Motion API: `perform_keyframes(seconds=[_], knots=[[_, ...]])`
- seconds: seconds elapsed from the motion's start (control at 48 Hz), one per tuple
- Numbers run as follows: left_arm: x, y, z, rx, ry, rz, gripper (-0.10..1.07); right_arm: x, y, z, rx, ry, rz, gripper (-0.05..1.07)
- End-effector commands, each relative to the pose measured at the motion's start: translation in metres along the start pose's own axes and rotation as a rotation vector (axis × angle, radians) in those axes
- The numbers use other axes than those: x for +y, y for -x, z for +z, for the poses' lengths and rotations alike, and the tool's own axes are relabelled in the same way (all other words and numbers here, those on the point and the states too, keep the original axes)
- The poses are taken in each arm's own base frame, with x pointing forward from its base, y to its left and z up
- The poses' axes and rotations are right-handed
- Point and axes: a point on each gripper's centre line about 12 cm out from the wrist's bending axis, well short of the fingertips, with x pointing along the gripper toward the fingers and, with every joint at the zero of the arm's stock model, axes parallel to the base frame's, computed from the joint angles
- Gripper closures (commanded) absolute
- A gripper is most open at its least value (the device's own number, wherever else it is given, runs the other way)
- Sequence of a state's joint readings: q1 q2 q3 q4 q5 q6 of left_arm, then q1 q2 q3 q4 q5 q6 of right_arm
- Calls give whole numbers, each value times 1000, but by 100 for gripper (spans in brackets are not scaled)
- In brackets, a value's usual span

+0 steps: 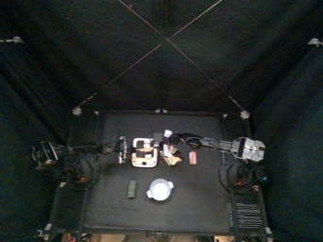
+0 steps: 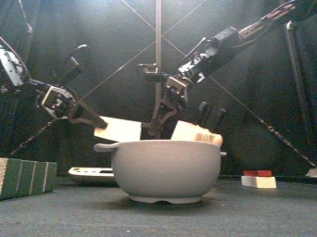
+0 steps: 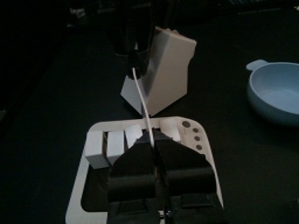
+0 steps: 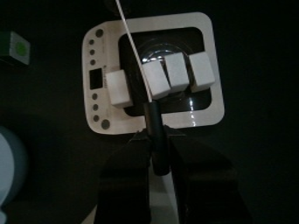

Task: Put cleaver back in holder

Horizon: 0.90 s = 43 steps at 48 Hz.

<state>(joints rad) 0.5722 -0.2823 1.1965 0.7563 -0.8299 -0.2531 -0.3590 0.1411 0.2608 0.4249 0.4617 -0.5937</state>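
My left gripper (image 3: 149, 150) is shut on the cleaver (image 3: 139, 96), which shows edge-on as a thin white line over the white slotted rack (image 3: 181, 140). In the front view the cleaver (image 2: 118, 128) is a broad whitish blade held tilted in the air by the left gripper (image 2: 84, 116), behind the bowl. The white knife holder (image 3: 167, 61) stands just beyond it, with dark handles sticking up from it in the front view (image 2: 201, 134). My right gripper (image 4: 160, 162) hangs by the knife holder, shut on a dark narrow bar (image 4: 158, 131). In the front view the right gripper (image 2: 161, 116) is close beside the cleaver.
A round whitish bowl (image 2: 165, 168) stands at the table's front and also shows in the top view (image 1: 161, 190). A green block (image 2: 25, 177) lies at the front left. A red and white block (image 2: 258, 179) lies at the right.
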Motion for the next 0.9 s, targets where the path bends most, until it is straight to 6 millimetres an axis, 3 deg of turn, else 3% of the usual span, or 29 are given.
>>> perform_keyframes(seconds=[0.0,0.188,0.333,0.688,0.875], knots=[[-4,-2,16,-59,-31,-21,83,1,23,32,-105,5,-16,61],[-10,-2,24,-87,-37,-34,81,14,33,40,-138,-23,17,61],[-10,-2,27,-100,-24,-26,73,21,48,44,-180,-93,55,61],[-5,8,40,-161,22,46,27,39,73,19,-173,-241,145,61],[-1,20,47,-210,64,112,13,48,95,12,-202,-325,199,61]])
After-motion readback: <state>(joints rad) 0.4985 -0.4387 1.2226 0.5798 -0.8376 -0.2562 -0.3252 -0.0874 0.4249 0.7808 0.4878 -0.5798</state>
